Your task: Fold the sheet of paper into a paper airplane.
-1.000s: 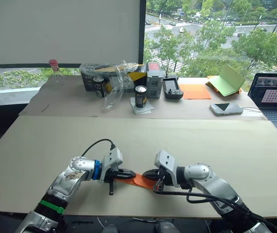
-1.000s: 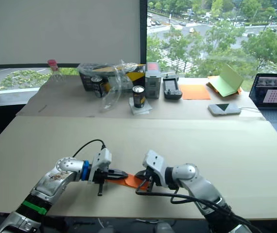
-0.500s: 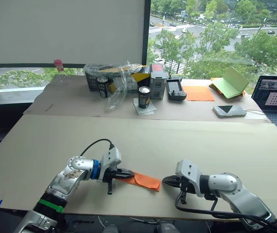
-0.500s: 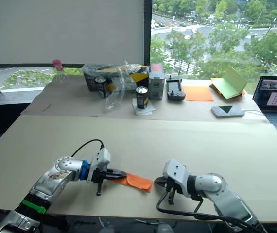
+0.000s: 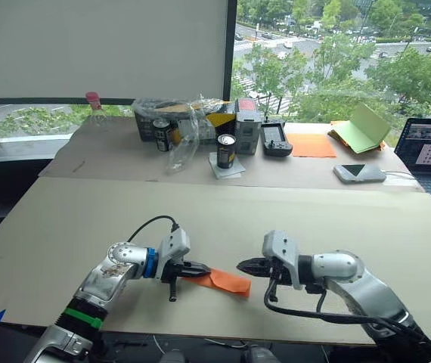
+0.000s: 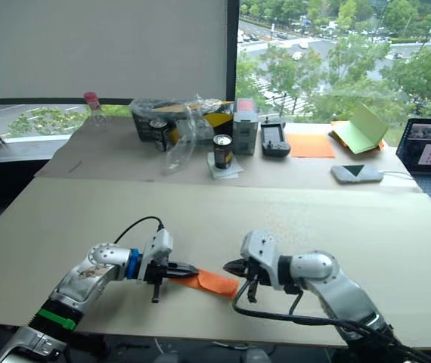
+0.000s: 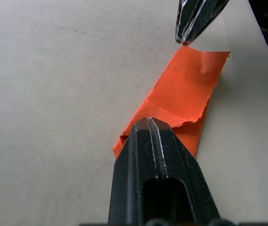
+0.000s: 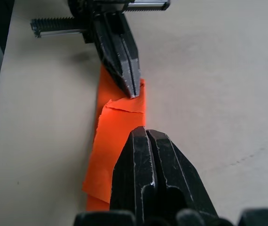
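Paper: the sheet of paper (image 5: 227, 280), folded into a narrow bright orange strip with layered ragged flaps, lies low in the frame, centre.
Left gripper (image 5: 205, 271): fingers pressed together, their tips on the strip's left end.
Right gripper (image 5: 241, 266): fingers together, at the strip's right end.
Change: half a second ago the right gripper was apart from the strip, farther right.
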Available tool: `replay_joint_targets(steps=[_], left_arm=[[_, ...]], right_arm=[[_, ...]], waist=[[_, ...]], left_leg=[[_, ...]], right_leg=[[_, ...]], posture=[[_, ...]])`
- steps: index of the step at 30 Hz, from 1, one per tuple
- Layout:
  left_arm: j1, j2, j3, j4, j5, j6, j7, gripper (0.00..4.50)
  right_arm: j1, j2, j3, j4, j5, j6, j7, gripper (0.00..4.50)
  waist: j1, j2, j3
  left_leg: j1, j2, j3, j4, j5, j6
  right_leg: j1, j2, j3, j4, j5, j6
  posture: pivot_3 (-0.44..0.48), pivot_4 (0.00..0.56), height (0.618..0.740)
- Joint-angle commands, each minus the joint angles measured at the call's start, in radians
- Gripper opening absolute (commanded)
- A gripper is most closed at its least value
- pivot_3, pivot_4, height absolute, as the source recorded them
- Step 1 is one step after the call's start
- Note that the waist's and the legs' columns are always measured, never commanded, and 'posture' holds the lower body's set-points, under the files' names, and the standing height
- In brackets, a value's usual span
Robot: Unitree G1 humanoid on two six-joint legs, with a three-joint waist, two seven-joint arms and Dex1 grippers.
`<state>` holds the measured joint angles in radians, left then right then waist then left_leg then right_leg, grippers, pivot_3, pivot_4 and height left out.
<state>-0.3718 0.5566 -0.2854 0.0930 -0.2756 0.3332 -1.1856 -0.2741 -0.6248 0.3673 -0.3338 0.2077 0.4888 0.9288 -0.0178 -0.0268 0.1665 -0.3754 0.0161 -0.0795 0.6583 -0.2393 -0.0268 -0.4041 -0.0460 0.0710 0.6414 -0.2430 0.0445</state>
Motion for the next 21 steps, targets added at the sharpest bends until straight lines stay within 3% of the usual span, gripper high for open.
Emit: replay_joint_targets(steps=[1, 9, 15, 21], left_arm=[[0.008, -0.005, -0.022, 0.009, 0.034, 0.034, 0.023, 0.00], [0.017, -0.001, 0.010, 0.000, 0.021, 0.056, 0.048, 0.00], [-0.017, -0.016, 0.175, 0.042, -0.079, 0.280, 0.184, 0.00], [-0.023, -0.010, 0.277, 0.050, -0.141, 0.354, 0.221, 0.00]], right_arm=[[-0.002, -0.016, 0.069, 0.066, -0.073, -0.089, 0.044, 0.01], [0.103, -0.089, 0.060, 0.150, -0.114, -0.212, 0.089, 0.01], [0.100, -0.070, 0.068, 0.165, -0.116, -0.206, 0.083, 0.01], [0.087, -0.059, 0.085, 0.170, -0.123, -0.191, 0.082, 0.01]], waist=[[0.003, 0.000, 0.000], [0.005, 0.000, 0.000], [0.002, 0.000, 0.000], [-0.004, 0.000, 0.000]], left_leg=[[0.000, 0.000, 0.000, 0.000, 0.000, 0.000], [0.001, 0.000, 0.000, 0.000, 0.000, 0.000], [0.003, 0.000, 0.000, 0.000, 0.000, 0.000], [0.003, 0.000, 0.000, 0.000, 0.000, 0.000]], right_leg=[[0.000, 0.000, 0.000, 0.000, 0.000, 0.000], [0.001, -0.001, 0.000, -0.001, 0.000, 0.000], [0.002, 0.000, 0.000, 0.000, 0.000, 0.000], [0.002, 0.000, 0.000, 0.000, 0.000, 0.000]], posture=[[0.000, 0.150, 0.732], [0.000, 0.150, 0.732], [0.000, 0.150, 0.732], [0.000, 0.150, 0.732]])
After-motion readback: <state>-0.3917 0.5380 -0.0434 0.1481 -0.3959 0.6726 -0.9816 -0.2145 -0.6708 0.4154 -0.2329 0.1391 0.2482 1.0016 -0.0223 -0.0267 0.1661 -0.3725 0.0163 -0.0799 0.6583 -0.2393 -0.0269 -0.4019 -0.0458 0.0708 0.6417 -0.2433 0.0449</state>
